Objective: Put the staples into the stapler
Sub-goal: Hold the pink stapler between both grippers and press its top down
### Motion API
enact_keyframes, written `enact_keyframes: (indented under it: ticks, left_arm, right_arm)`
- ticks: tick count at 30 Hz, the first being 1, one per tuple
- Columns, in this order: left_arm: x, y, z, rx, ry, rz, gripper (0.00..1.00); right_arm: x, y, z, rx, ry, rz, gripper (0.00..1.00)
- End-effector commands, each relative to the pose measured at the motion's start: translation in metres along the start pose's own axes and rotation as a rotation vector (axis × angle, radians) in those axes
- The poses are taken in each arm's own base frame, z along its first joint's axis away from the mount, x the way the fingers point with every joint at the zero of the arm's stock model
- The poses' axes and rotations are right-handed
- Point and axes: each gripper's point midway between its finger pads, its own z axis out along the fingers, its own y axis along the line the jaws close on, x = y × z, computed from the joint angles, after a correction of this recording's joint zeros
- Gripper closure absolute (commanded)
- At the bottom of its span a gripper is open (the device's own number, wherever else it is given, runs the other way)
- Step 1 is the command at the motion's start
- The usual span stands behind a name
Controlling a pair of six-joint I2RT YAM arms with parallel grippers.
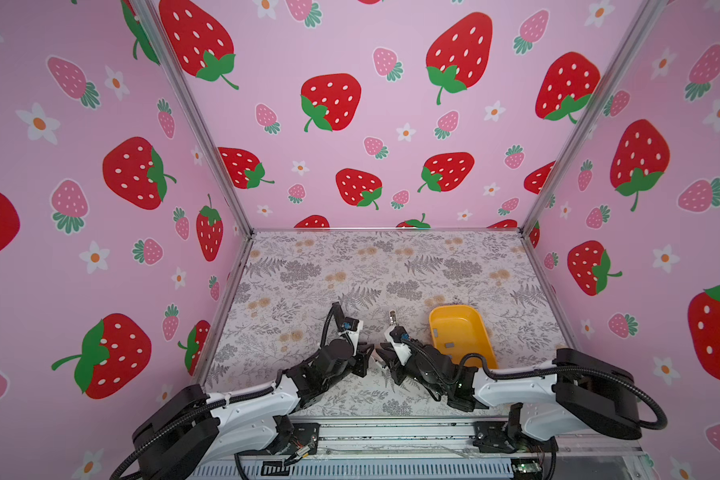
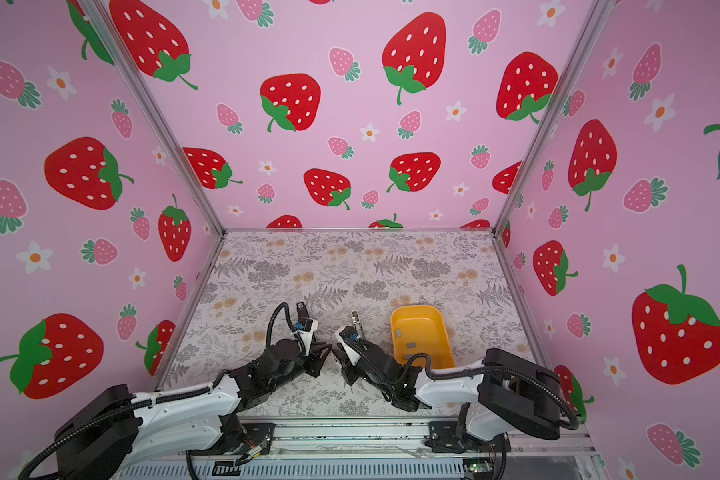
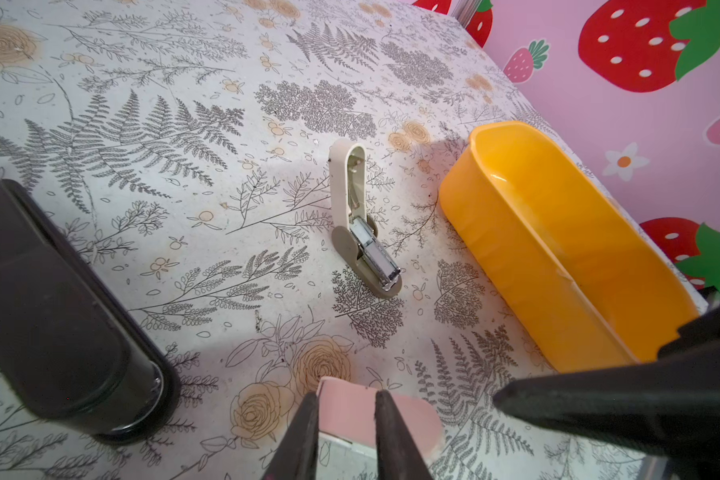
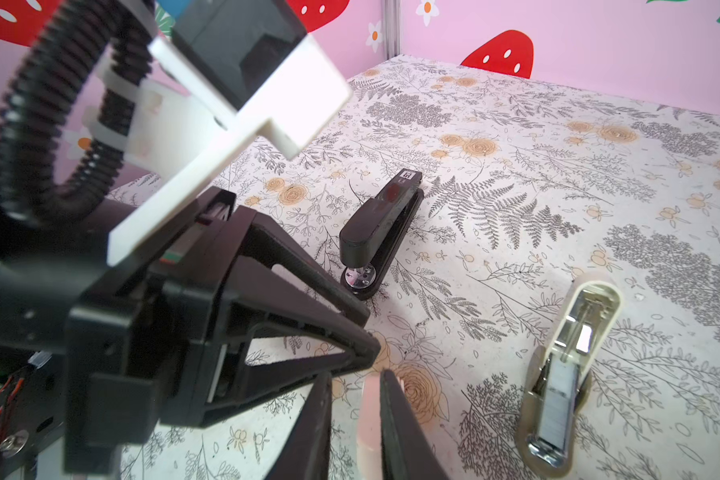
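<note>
Left of the middle and farther back, a long black plastic stapler (image 4: 381, 232) lies closed, glossy and round-nosed, flat on the matt, floral-printed table top (image 1: 350, 266). Near the front edge, the left gripper (image 3: 347, 395) has black wedge-shaped fingers. Its jaws stand narrowly apart about a pale pink plastic stapler (image 3: 416, 419), and I cannot tell whether they press on it. The right gripper (image 4: 356, 376) faces it tip to tip from the right, its jaws just as narrow. The pink lid's thin edge lies against one finger, with a slit of table showing at the other, so a firm hold cannot be told. Just beyond them, a cream plastic stapler (image 3: 358, 232) lies opened wide at its hinge, its bright metal channel showing. Right of it, near but apart, sits a smooth orange plastic tray (image 3: 512, 266) with rounded corners. The staples (image 2: 411, 344), small flat grey metal strips, lie on its floor. Bare table runs from the staplers to the far aluminium rail (image 1: 385, 229), and the tray sits near the right wall.
</note>
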Motion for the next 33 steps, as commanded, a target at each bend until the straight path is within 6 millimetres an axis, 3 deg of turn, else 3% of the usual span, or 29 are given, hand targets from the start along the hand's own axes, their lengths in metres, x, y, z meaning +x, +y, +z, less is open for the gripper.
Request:
enact_keyframes:
  ticks: [1,16,33]
  left_arm:
    - [0.0,0.004,0.0,-0.026,-0.009,0.024,0.74]
    - [0.007,-0.001,0.005,0.02,-0.003,0.096,0.74]
    - [0.028,-0.004,0.018,0.06,0.043,0.225,0.81]
  right_arm:
    - [0.006,-0.003,0.007,0.035,0.031,-0.025,0.78]
    - [0.05,-0.008,0.016,0.045,0.128,-0.021,0.82]
    - [0.079,-0.016,0.013,0.064,0.173,0.007,0.81]
